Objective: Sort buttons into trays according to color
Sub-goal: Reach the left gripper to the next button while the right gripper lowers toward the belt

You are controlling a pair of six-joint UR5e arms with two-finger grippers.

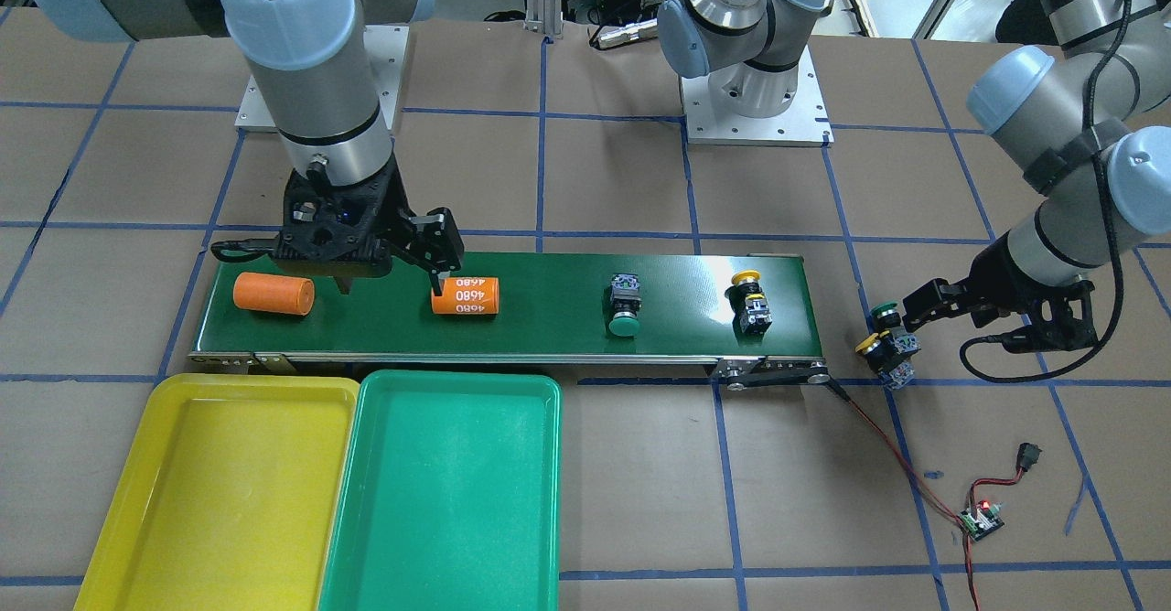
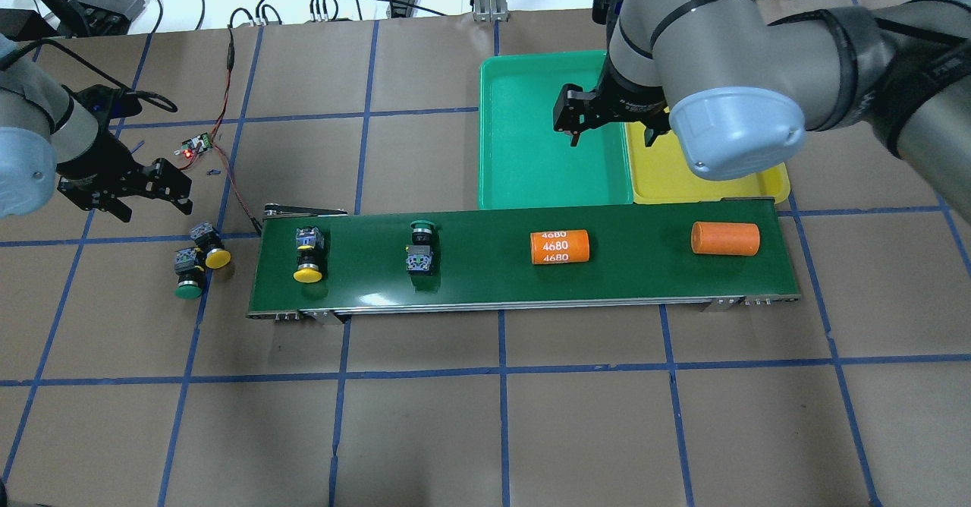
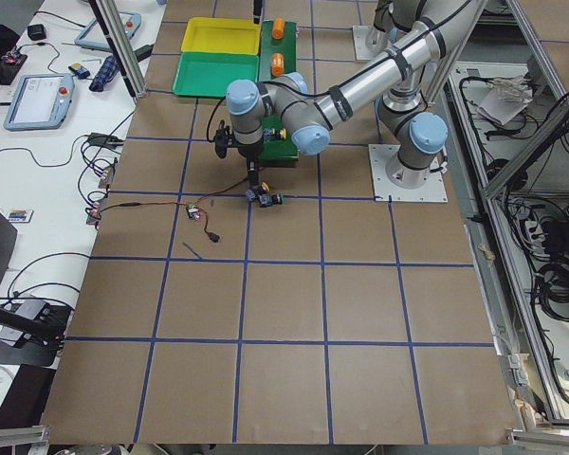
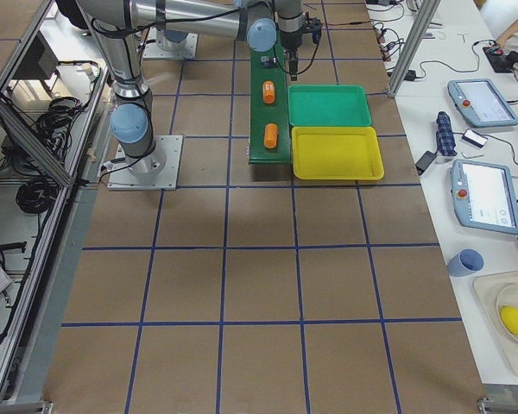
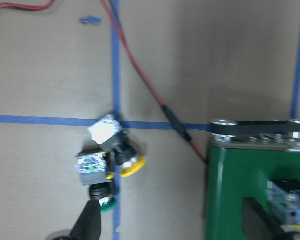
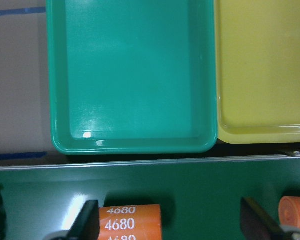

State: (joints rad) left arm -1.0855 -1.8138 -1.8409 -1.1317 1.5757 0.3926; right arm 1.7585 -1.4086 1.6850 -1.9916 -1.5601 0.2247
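The left gripper hung above the table just off the belt's end, jaws wide apart and holding nothing. In its wrist view one fingertip stood just beside the green button, which lay on its side with its long axis pointing back toward that fingertip. The yellow button lay tilted against it; the two seemed to touch, though the blur left that unsure. Both sat to one side of the open jaws, not between them, so a grasp would likely need a sideways shift first.

Farther along, on the belt, a second yellow button lay across it, cap toward the robot. Next came a second green one, cap turned away. Two orange cylinders followed. The left arm was nearer to all four buttons.

The right gripper, jaws also spread and empty, hovered over the belt's far edge by the marked cylinder. Beyond it lay the green tray and yellow tray, neither holding a button.
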